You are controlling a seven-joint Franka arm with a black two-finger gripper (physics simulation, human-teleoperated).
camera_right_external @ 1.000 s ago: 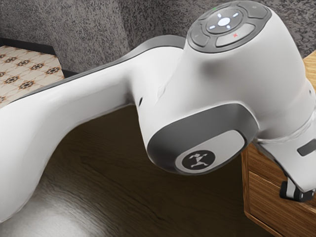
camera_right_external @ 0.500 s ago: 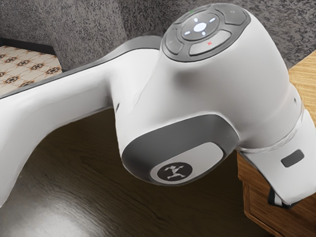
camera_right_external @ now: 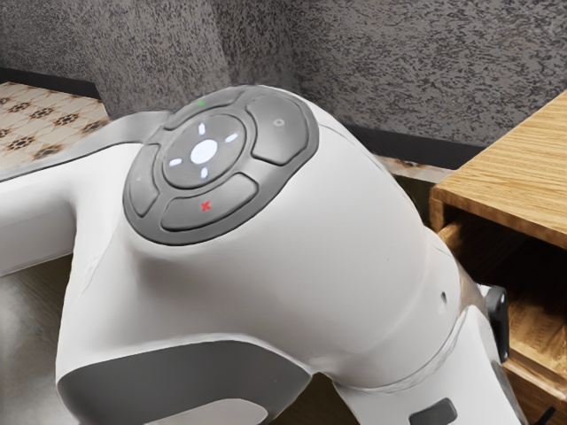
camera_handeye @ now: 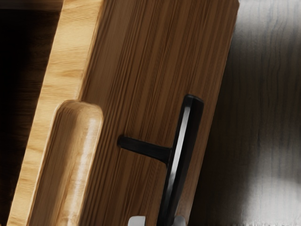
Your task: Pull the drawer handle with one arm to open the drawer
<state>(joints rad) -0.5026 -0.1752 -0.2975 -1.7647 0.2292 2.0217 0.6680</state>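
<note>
The wooden drawer front [camera_handeye: 141, 70] stands slanted in the wrist view, with a black bar handle [camera_handeye: 181, 150] fixed to it by a short black post. My gripper [camera_handeye: 157, 221] sits at the lower end of that bar, a pale fingertip [camera_handeye: 137, 220] showing on each side of it, shut on the handle. A dark gap beside the drawer's light wooden edge [camera_handeye: 51, 117] shows the drawer pulled out of its cabinet. In the exterior view the wooden cabinet [camera_right_external: 523, 177] stands at the right with a dark opening under its top. My white arm [camera_right_external: 266, 266] covers the hand there.
A rough grey wall [camera_right_external: 399, 62] runs behind the cabinet. A patch of patterned tile floor [camera_right_external: 44, 115] lies at the exterior view's far left. Dark wooden flooring [camera_handeye: 263, 117] lies beyond the drawer front.
My arm has drawn back toward the exterior view's left and lower edge, its button ring now facing the camera. The cabinet's opening under its top has come into sight as the drawer came out.
</note>
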